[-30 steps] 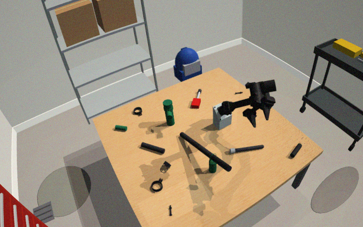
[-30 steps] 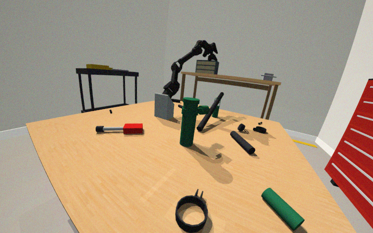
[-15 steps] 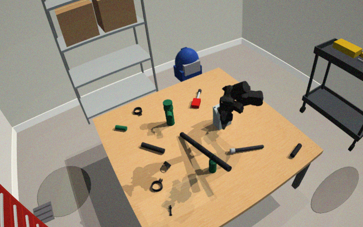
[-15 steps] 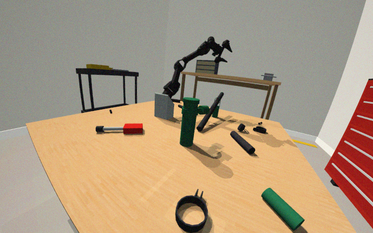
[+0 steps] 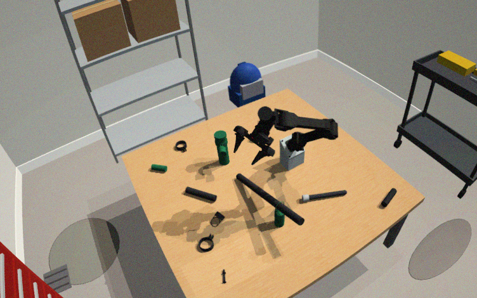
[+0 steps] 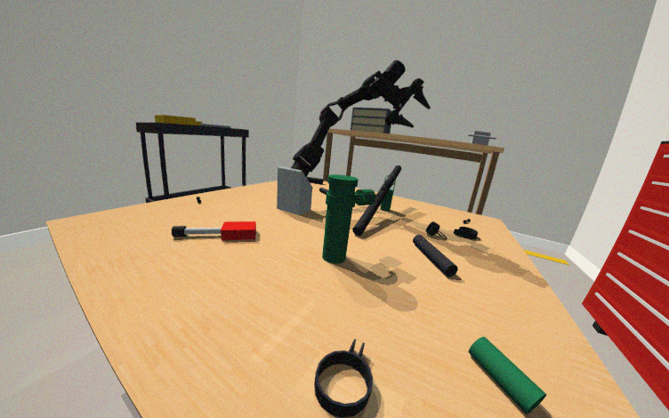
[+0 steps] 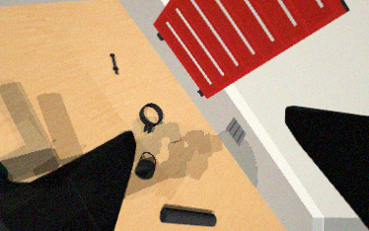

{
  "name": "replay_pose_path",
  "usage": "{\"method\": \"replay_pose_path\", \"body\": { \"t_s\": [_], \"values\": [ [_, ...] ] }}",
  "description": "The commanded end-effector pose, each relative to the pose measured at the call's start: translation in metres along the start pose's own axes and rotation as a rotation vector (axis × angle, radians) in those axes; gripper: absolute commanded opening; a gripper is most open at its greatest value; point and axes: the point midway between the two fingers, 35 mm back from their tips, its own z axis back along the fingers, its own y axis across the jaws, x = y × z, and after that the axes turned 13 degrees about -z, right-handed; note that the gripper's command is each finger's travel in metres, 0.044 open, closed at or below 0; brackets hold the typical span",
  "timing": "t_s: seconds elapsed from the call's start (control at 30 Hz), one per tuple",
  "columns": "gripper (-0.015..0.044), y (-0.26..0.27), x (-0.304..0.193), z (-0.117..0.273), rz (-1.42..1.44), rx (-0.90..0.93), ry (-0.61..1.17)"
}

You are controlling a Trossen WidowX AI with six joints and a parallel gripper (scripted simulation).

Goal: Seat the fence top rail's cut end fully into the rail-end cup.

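Note:
The green big post [image 5: 224,158] [image 6: 335,236] stands upright. Its brace band [image 6: 339,199] is up near the post cap [image 6: 342,180], with the green rail-end cup [image 5: 222,150] [image 6: 366,196] on its side. The long black rail [image 5: 266,196] [image 6: 377,201] slants across the short green post [image 5: 279,220] [image 6: 387,202], where the loop shows only faintly. The rail's near end is outside the cup, apart from it and lower in the exterior view. My gripper [image 5: 244,157] [image 6: 420,116] [image 7: 208,126] is open and empty, high above the table, touching neither rail nor post.
A black pipe [image 5: 200,194] [image 6: 434,255] [image 7: 187,216], a ring [image 5: 206,244] [image 7: 151,115] and a small dark fitting [image 5: 216,220] [image 7: 146,167] lie on the table. So do a white-tipped bar [image 5: 325,195], a green cylinder [image 5: 158,168] [image 6: 505,374] and a red-headed tool [image 6: 238,230].

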Motion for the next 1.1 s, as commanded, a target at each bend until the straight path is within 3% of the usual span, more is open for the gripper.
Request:
{"method": "replay_pose_path", "body": {
  "t_s": [0.0, 0.3, 0.4, 0.8, 1.07],
  "values": [
    [0.0440, -0.013, -0.074, -0.002, -0.295, -0.016, 0.155],
    [0.0440, 0.011, -0.212, 0.019, -0.930, -0.024, 0.472],
    [0.0440, 0.023, -0.233, 0.026, -1.052, -0.020, 0.531],
    [0.0440, 0.018, -0.237, 0.025, -1.007, -0.017, 0.535],
    [0.0440, -0.038, -0.296, 0.020, -0.382, 0.046, 0.595]
  ]
}}
